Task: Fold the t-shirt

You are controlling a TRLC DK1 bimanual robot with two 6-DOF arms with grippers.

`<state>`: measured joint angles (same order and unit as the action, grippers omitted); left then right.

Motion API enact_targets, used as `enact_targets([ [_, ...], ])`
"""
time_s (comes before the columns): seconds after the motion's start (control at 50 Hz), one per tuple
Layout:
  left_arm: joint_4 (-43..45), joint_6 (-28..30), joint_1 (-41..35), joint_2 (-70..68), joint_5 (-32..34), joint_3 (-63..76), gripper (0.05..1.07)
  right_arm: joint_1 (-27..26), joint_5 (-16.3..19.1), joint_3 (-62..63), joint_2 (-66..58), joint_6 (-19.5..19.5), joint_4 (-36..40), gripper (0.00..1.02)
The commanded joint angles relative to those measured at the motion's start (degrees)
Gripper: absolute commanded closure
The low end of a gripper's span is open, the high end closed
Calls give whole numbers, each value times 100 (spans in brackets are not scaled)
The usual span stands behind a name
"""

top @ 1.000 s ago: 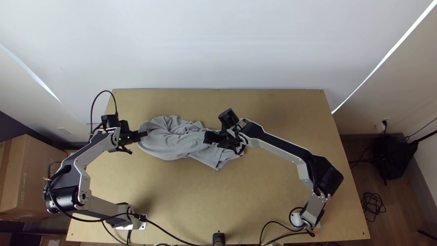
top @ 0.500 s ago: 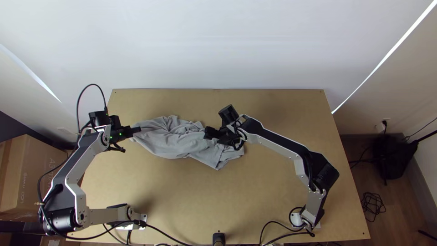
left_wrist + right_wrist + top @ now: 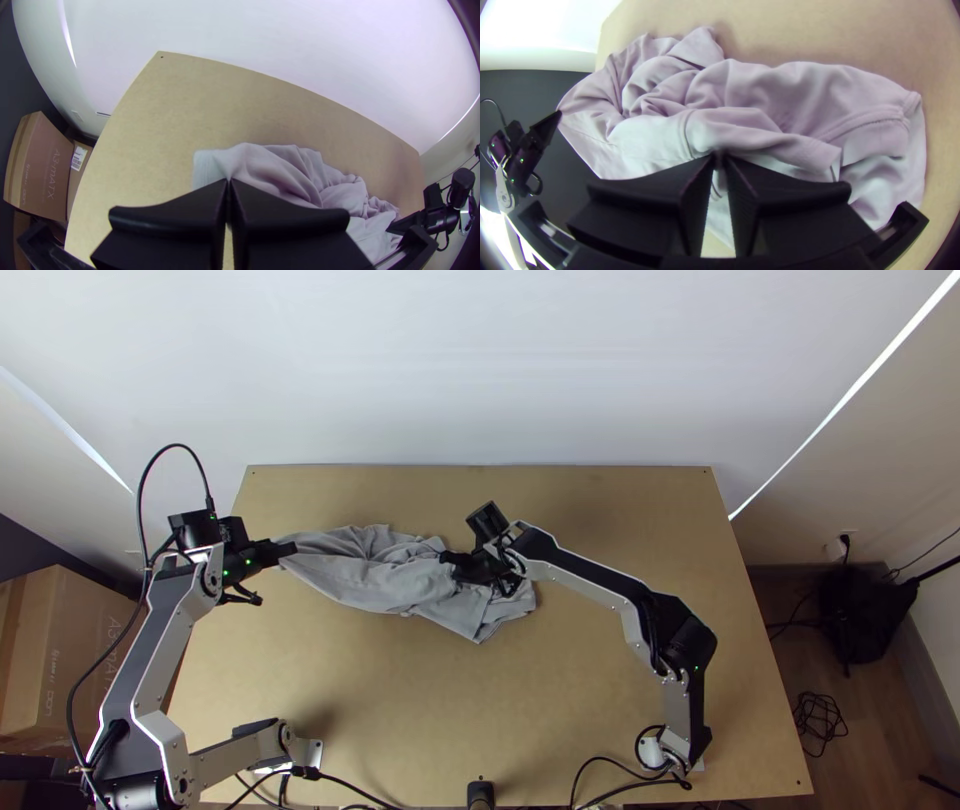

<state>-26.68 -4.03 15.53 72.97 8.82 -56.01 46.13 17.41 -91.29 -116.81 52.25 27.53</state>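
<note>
T-shirt (image 3: pixel 375 578): grey, bunched and creased, lying lengthwise from left to right across the far half of the wooden surface (image 3: pixel 540 700), mostly left of centre. Its left end is drawn into a narrow point; its right end is broader and flatter, with one corner directed toward the near side. Stitched seams are visible among the folds at the right end.

Left gripper (image 3: pixel 287 551): located near the surface's left edge, at the narrow end of the garment. Its fingers are pressed together, pinching that end. In the left wrist view, the cloth runs up to the tips of the left gripper (image 3: pixel 228 182).

Right gripper (image 3: pixel 446 559): positioned over the garment's right half. Its fingers are closed on a raised fold, as noted in the right wrist view.

Surroundings: a cardboard box (image 3: pixel 62 645) stands beyond the surface's left edge. Off the right side are a black bag (image 3: pixel 862 615) and a loose coil of cable (image 3: pixel 820 725) on the floor.
</note>
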Motion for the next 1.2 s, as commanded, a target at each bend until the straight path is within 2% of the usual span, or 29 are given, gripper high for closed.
enact_targets([
  [0.0, -101, 8, 99, -178, 32, -33, 105, 116, -18, -337, -96, -22, -11, 100],
  [0.24, -145, 60, 407, -318, 59, -51, 105, 573, -62, -944, 54, -83, 16, 100],
  [0.52, -154, 96, 715, -433, 173, 29, 105, 1135, -229, -1691, -333, -391, 165, 100],
  [0.68, -66, 131, 855, -415, 173, 178, 105, 1698, -229, -1849, -474, -778, 218, 100],
  [0.74, -22, 131, 917, -354, 173, 213, 105, 1900, -229, -1840, -474, -1041, 244, 100],
  [0.84, 75, 131, 978, -301, 173, 283, 105, 2076, -229, -1849, -509, -1287, 262, 100],
  [0.86, 92, 131, 987, -283, 173, 283, 105, 2102, -229, -1858, -527, -1296, 271, 96],
  [0.9, 110, 140, 996, -231, 173, 283, 105, 2155, -229, -1849, -553, -1331, 271, 82],
  [0.92, 128, 131, 1013, -213, 173, 275, 105, 2190, -229, -1849, -553, -1437, 288, 74],
  [0.96, 189, 131, 1022, -187, 173, 275, 105, 2269, -229, -1849, -544, -1700, 315, 64],
  [1.0, 215, 131, 1031, -151, 173, 275, 105, 2348, -229, -1823, -474, -1964, 350, 58],
  [1.06, 259, 122, 1049, -90, 173, 275, 105, 2410, -247, -1726, -280, -2096, 350, 55],
  [1.18, 321, 104, 1075, -11, 173, 275, 105, 2374, -247, -1497, 256, -1999, 350, 54],
])
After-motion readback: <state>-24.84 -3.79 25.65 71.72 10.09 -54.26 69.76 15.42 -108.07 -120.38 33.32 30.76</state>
